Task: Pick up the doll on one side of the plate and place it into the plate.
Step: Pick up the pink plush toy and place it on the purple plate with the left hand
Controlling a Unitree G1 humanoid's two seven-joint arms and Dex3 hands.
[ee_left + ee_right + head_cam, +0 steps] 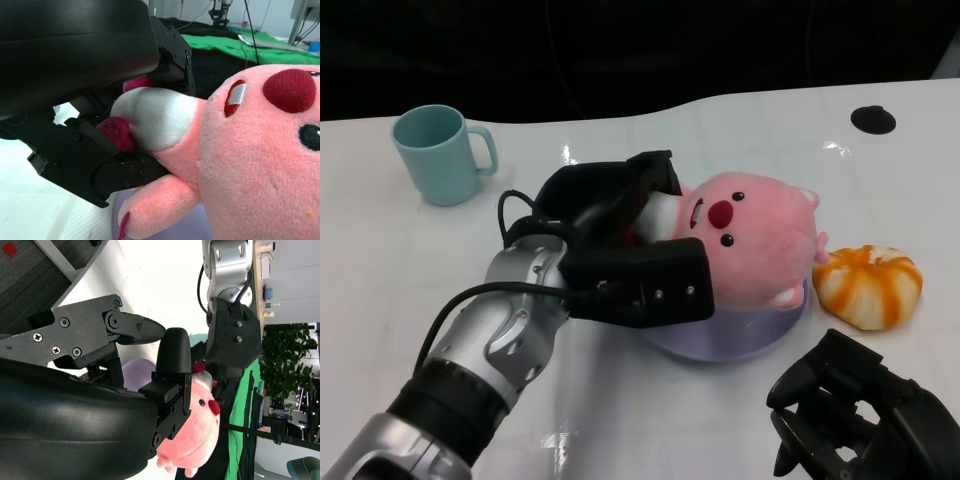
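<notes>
The doll [755, 240] is already held above the lavender plate [775, 332], big pink head to the right and overhanging the rim, so the carry looks essentially done. What's left, by my read, is the release: the left hand [625, 240] has its fingers wrapped round the doll's white belly from the left, and the left wrist view shows that belly [155, 117] squeezed between the black fingers [90, 160]. So the doll sits right of and touching that hand, held at its body end, head free. Its full weight doesn't rest on the plate yet.

The right hand [865, 415] hangs near and to the right, fingers closed, holding nothing. An orange-striped bun toy [868, 285] sits just beside the plate's right edge, a teal mug [440, 152] well off at far left.
</notes>
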